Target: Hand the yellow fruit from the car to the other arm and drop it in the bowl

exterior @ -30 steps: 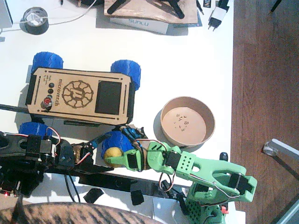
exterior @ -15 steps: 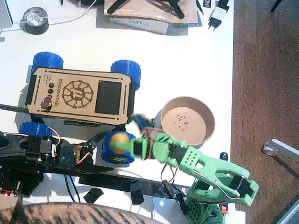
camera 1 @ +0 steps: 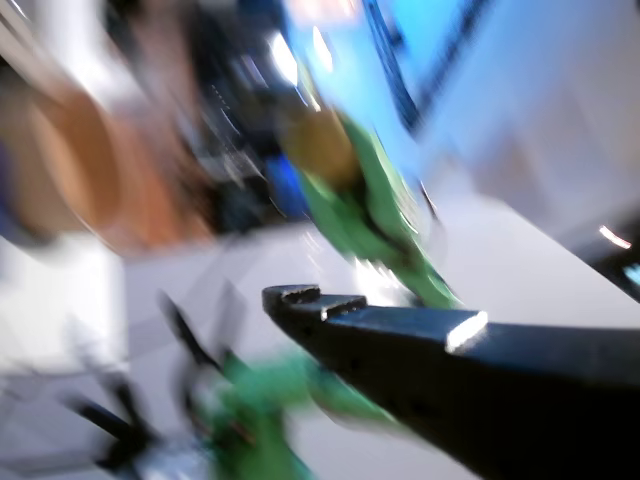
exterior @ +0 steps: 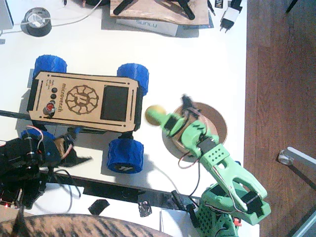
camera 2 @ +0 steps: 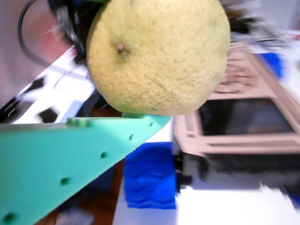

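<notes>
- Held the yellow fruit (exterior: 155,115) in the green right pincer (exterior: 163,120), jaws closed against it, lifted clear of the tabletop (exterior: 197,64).
- Confirmed in a wrist view: fruit (camera 2: 157,54) seated on the green finger (camera 2: 70,154), filling the top of the picture, with the car (camera 2: 234,126) below and beside it.
- Lay just off the car's (exterior: 81,101) dark-panel end, between the car and the bowl (exterior: 219,118), a little short of the bowl's near rim.
- Pointed the right arm (exterior: 217,163) up and leftward across the bowl, so the fruit sat past the bowl on the car side; judged that the drop needed the pincer drawn back toward the arm's own base until over the bowl floor.
- Sat well apart at the lower left, the black left pincer (exterior: 74,150), empty; only one dark finger (camera 1: 400,330) sharp in its blurred wrist view, so gap between jaws impossible to judge.
- Roundish fruit, no useful long axis for release.
</notes>
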{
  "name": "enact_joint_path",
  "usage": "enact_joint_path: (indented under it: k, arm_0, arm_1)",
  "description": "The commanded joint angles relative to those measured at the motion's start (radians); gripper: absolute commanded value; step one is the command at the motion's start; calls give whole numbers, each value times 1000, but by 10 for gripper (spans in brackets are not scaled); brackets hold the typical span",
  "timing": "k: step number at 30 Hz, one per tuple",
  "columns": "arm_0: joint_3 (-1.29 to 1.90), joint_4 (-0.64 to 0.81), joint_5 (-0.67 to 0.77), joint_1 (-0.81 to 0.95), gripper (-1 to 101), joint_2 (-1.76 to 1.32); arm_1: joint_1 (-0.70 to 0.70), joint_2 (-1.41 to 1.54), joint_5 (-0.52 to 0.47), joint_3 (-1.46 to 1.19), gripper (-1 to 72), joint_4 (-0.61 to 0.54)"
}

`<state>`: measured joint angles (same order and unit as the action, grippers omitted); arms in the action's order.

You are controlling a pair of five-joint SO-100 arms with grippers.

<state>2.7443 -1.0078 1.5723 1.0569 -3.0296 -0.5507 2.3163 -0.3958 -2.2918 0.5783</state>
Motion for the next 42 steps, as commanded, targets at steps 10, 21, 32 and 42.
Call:
enact_joint_path:
  k: [10, 21, 32, 42]
  arm_0:
    - [-15, -333, -38, -457, 424, 230]
    - [-14, -313, -762, -882, 46, 137]
    - [55, -302, -996, -1091, 1, 40]
    - [296, -163, -997, -1094, 1, -18]
  arm_1:
    - [250, -244, 281, 210, -2, 117]
    - [440, -526, 356, 368, -2, 221]
    - [489, -790, 379, 526, -2, 336]
    - [492, -897, 396, 586, -2, 339]
